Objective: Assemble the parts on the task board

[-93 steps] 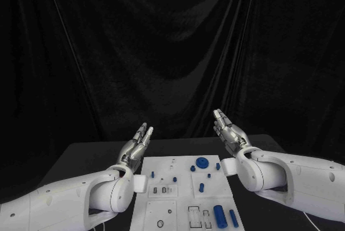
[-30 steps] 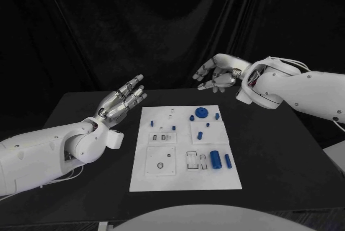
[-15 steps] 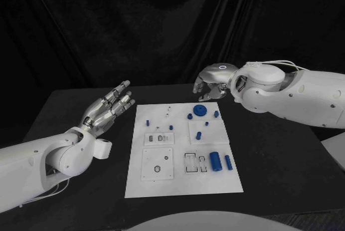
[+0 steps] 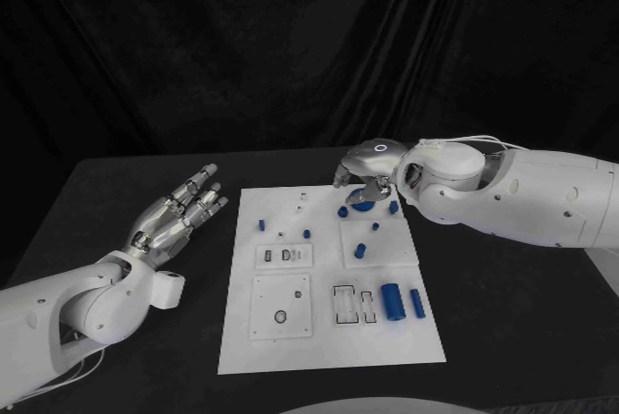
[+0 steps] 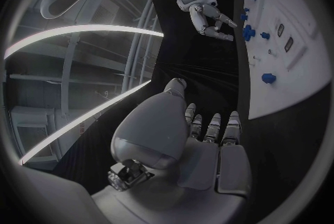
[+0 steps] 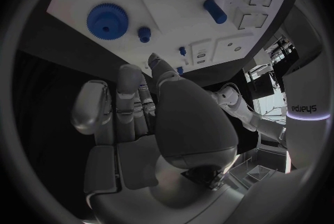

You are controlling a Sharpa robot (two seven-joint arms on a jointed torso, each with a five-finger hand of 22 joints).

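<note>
Board (image 4: pixel 329 329) lies mid-table (image 4: pixel 516 298), blue parts on it. Right robot hand (image 4: pixel 365 174) hovers over gear (image 4: pixel 362 200) at far edge, fingers apart (grasping nothing). Left robot hand (image 4: pixel 178 213) released, beside board.

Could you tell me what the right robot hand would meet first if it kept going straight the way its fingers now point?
Most likely the blue gear at the far end of the task board. The right robot hand points down over it, empty, though its height above the gear is hard to judge.
</note>
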